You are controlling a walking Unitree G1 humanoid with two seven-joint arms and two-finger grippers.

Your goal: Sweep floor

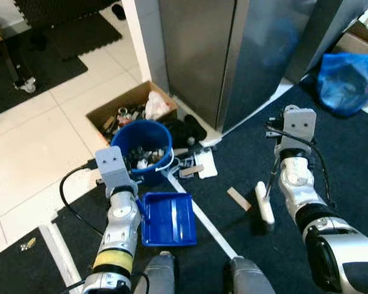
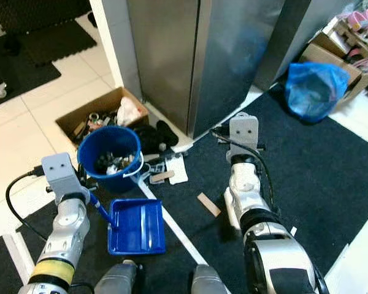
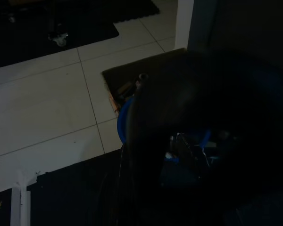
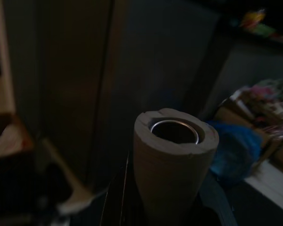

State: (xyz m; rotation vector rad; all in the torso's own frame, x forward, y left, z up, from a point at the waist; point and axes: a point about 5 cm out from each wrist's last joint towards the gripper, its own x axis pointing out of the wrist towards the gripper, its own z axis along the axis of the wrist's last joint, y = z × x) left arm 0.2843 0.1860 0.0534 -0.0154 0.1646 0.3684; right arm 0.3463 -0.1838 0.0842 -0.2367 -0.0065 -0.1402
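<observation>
My left gripper point(image 1: 134, 193) is shut on the handle of a blue dustpan point(image 1: 168, 218), which lies flat on the dark mat in front of me. On the right, my right gripper point(image 1: 281, 150) is shut on a broom handle point(image 4: 174, 160), whose tan top end with a metal ring stands close in the right wrist view. The broom's white head point(image 1: 264, 202) rests on the mat. A tan scrap point(image 1: 238, 198) lies just left of the head. Another tan scrap point(image 1: 192, 171) and white paper point(image 1: 205, 164) lie near the bucket.
A blue bucket point(image 1: 142, 144) full of junk stands just beyond the dustpan, with an open cardboard box point(image 1: 132, 107) behind it. A steel cabinet point(image 1: 233, 55) rises ahead. A blue bag point(image 1: 346, 79) sits far right. A white strip point(image 1: 208, 223) crosses the mat.
</observation>
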